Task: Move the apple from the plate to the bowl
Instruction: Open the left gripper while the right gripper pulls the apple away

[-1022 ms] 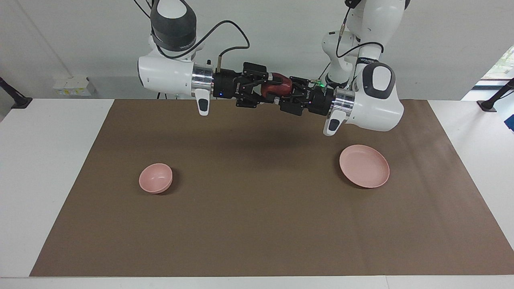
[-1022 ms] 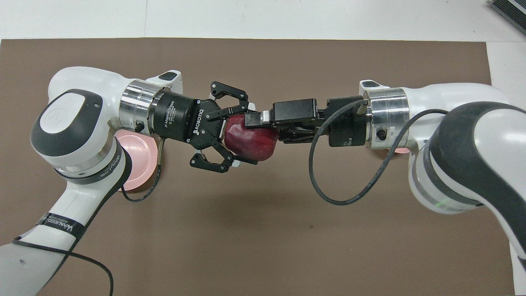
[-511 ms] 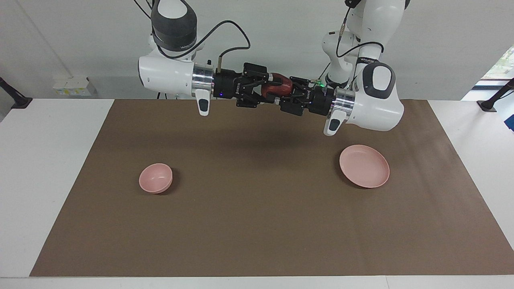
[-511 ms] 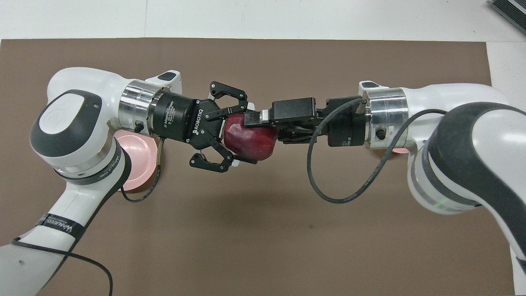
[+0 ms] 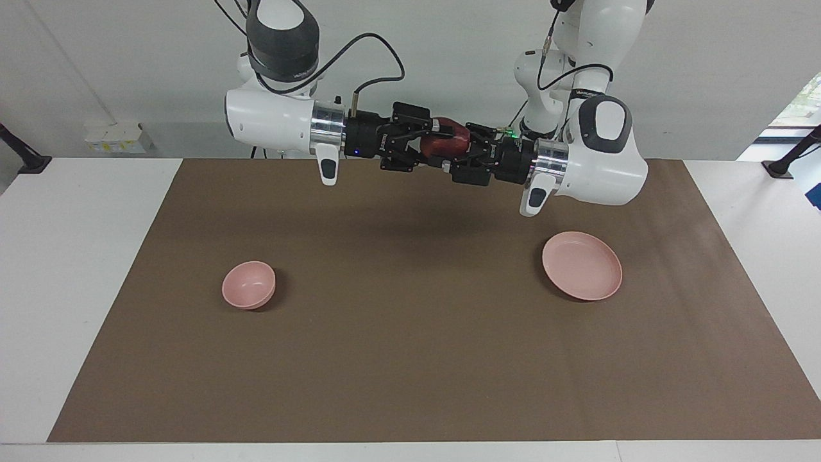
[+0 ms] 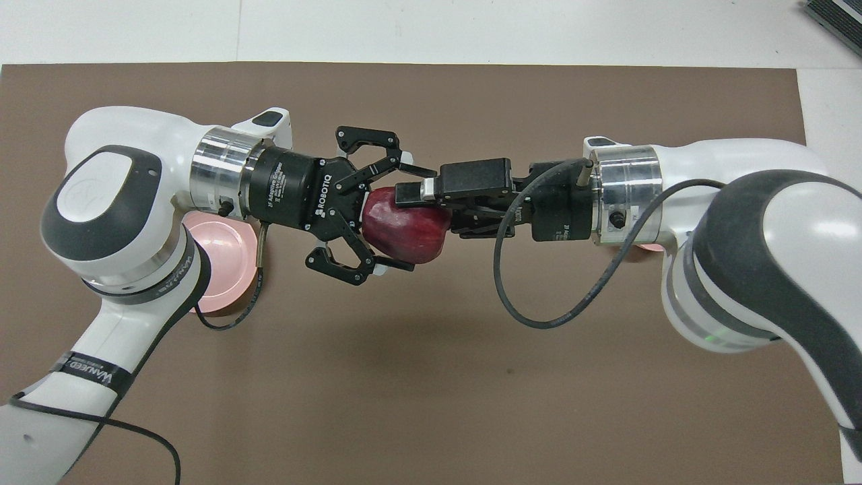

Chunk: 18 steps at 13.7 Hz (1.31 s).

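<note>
Apple (image 6: 404,225) in mid-air, caught between two robot hands high above the brown mat (image 5: 410,359) at the middle of the table. The right gripper (image 6: 414,195) is clenched on the fruit, one finger lying across its top, while the left gripper (image 6: 387,214) has its fingers spread wide to either side of the apple, no longer pinching it (the overhead view shows daylight between its tips and the skin). The pink plate (image 5: 582,265) sits empty toward the left arm's end; the small pink bowl (image 5: 249,284) waits empty toward the right arm's end. By all appearances this is the handover step, with the apple passing to the right arm. What follows would call for the left arm to draw clear, then the right to carry the apple over the bowl and lower it in.
</note>
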Each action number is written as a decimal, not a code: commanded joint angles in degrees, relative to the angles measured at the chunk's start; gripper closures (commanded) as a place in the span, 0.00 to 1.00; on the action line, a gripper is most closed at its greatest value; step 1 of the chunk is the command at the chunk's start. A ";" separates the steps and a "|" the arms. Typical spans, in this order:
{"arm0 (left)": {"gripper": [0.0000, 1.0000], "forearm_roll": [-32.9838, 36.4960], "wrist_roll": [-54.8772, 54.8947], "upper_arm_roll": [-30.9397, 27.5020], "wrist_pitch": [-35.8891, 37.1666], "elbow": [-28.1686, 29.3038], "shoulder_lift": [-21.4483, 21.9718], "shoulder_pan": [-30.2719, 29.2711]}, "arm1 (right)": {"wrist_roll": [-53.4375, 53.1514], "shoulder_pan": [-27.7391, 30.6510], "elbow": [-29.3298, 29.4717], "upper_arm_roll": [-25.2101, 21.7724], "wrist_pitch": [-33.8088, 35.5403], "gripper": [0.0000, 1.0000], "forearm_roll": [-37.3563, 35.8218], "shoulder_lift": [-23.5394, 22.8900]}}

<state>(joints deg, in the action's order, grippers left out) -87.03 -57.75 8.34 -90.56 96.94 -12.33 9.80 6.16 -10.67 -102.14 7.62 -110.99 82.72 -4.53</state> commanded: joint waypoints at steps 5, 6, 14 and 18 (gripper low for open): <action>0.00 16.70 -0.17 -0.78 -1.20 -4.39 0.82 0.04 | -1.33 4.86 1.68 -0.06 0.94 1.00 -6.84 0.13; 0.00 19.33 -0.78 -0.87 -1.37 -4.48 0.82 -0.13 | -1.24 6.17 1.77 -0.06 1.91 1.00 -9.39 0.13; 0.00 45.08 0.79 -1.31 -7.17 -7.55 0.46 0.22 | -0.45 11.89 3.79 -0.24 4.47 1.00 -34.01 -0.13; 0.00 57.74 4.74 -1.31 -8.32 -8.60 0.73 0.05 | 3.31 12.95 3.79 -0.33 6.83 1.00 -47.00 -0.13</action>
<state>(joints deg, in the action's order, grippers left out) -33.35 -54.66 7.32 -98.34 89.28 -11.86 9.55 6.99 1.03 -99.41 6.92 -106.30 40.70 -4.41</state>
